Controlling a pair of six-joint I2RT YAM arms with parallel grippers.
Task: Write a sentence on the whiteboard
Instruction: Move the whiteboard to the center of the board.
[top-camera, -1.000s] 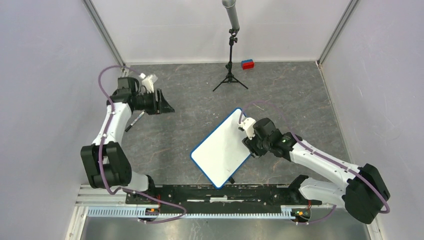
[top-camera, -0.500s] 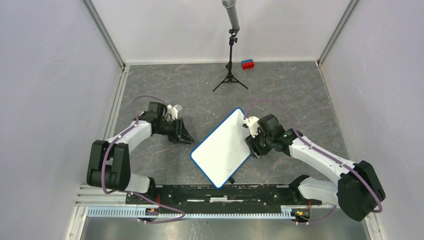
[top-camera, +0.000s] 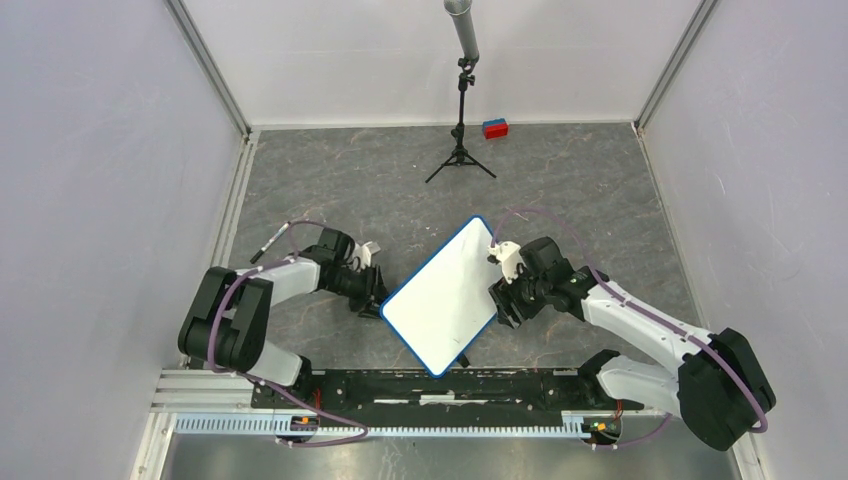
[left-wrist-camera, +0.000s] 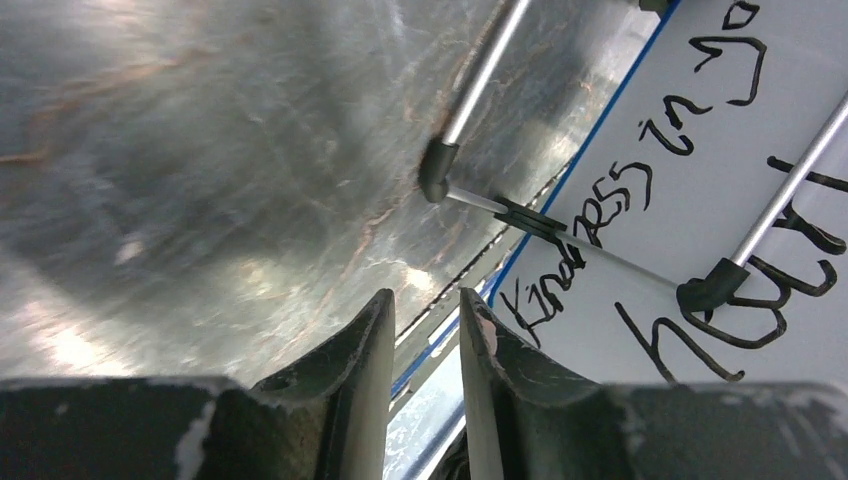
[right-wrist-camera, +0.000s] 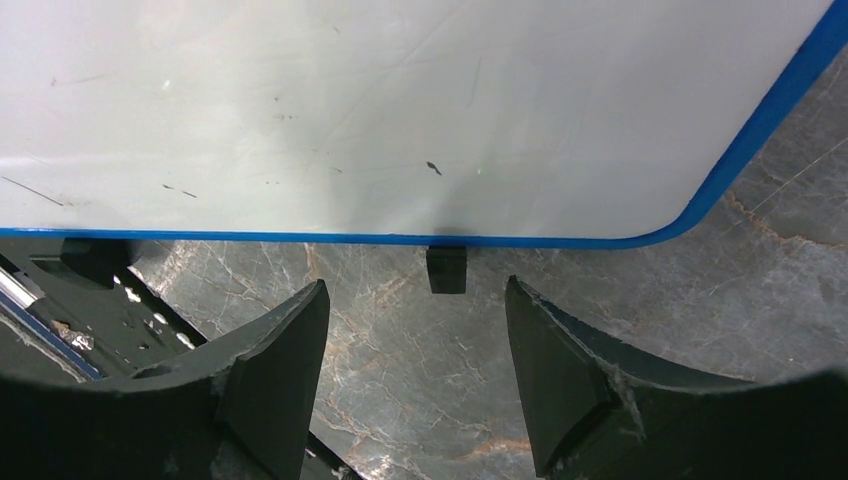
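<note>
Whiteboard (right-wrist-camera: 400, 100) fills upper frame, white face with a few faint dark specks and streaks, blue rim along its lower edge curving up at a rounded corner on the right. Two small black feet stick out under the rim onto the grey marbled table (right-wrist-camera: 700, 300). Right gripper (right-wrist-camera: 415, 300) sits low just beside that edge, jaws apart, gripping nothing; black frame (right-wrist-camera: 90, 290) at lower left.
</note>
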